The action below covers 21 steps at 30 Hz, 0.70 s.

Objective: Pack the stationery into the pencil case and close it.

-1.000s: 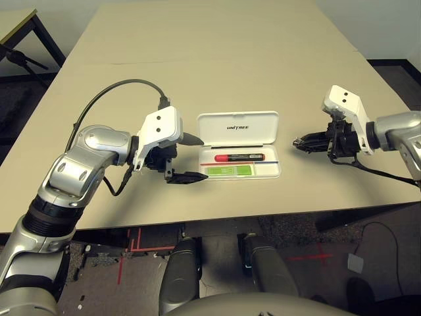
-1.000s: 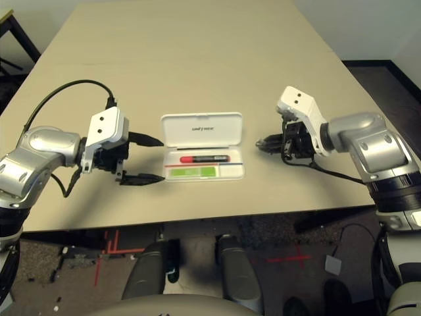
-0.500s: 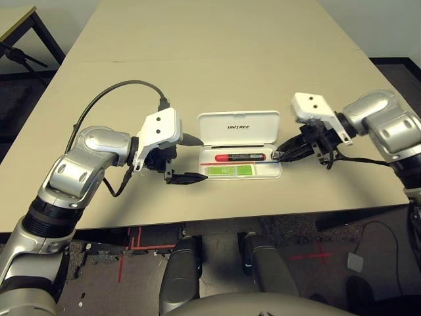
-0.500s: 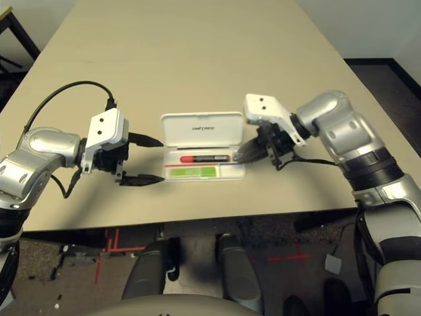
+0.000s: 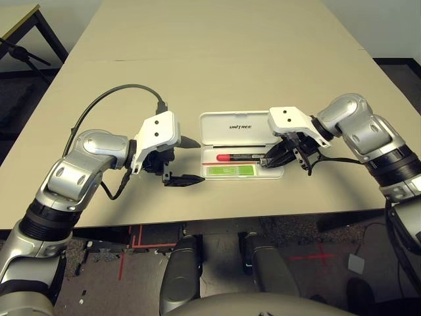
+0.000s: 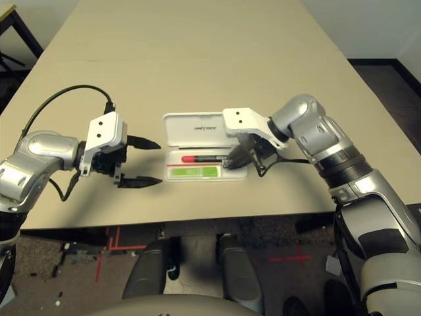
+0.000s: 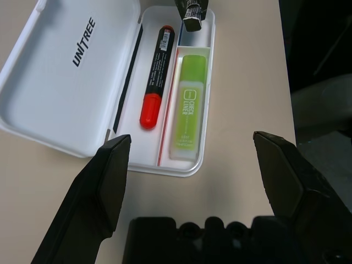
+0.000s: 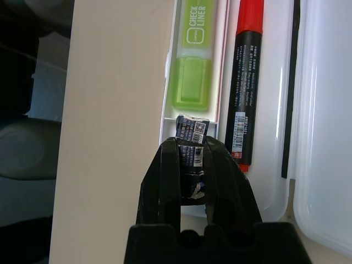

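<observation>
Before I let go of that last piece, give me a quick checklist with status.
1. Case open, lid flat: ok.
2. Marker in tray: ok.
3. Highlighter in tray: ok.
4. Right gripper shut on small piece, over the tray's end: ok.
5. Piece touching tray floor: cannot tell.
6. Left gripper open, beside the case, off it: ok.
</observation>
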{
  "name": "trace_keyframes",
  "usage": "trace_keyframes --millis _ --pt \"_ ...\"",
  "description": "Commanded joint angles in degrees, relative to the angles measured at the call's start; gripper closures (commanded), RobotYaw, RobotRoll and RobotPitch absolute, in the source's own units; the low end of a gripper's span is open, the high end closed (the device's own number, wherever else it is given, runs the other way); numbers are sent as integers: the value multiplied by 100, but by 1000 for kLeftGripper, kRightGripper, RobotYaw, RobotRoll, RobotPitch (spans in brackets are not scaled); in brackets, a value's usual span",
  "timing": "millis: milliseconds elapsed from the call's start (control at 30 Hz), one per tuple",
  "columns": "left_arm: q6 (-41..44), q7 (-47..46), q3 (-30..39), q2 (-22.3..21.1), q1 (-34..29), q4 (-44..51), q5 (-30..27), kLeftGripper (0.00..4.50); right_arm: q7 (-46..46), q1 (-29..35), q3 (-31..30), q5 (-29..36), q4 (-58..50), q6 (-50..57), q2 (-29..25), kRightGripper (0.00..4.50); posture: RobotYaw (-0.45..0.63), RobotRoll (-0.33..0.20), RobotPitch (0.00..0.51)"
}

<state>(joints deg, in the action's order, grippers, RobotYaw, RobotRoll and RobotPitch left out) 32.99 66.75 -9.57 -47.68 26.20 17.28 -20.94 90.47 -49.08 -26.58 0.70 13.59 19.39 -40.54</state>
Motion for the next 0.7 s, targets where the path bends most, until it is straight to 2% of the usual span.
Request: trace_keyframes --millis 33,233,333,600,633,700 --pt "-26 -23 55 -67 -71 11 15 0 61 25 -38 -61 40 -87 -9 4174 87 0 164" --pt "6 32 35 -64 4 -78 -18 0 150 82 -35 -56 10 -139 -23 4174 83 0 163" --pt "72 45 21 -67 91 -79 -39 0 193 108 -58 12 0 -191 -61 3220 81 0 164" --pt "176 28 49 -59 244 -284 -56 0 203 44 91 121 157 -243 -57 312 72 0 165" --pt "194 20 63 -51 275 -327 -64 0 203 38 118 195 184 -284 -83 44 70 0 164" --pt "281 -57 119 -37 378 -499 -50 0 203 62 320 283 306 -797 -159 44 65 0 164"
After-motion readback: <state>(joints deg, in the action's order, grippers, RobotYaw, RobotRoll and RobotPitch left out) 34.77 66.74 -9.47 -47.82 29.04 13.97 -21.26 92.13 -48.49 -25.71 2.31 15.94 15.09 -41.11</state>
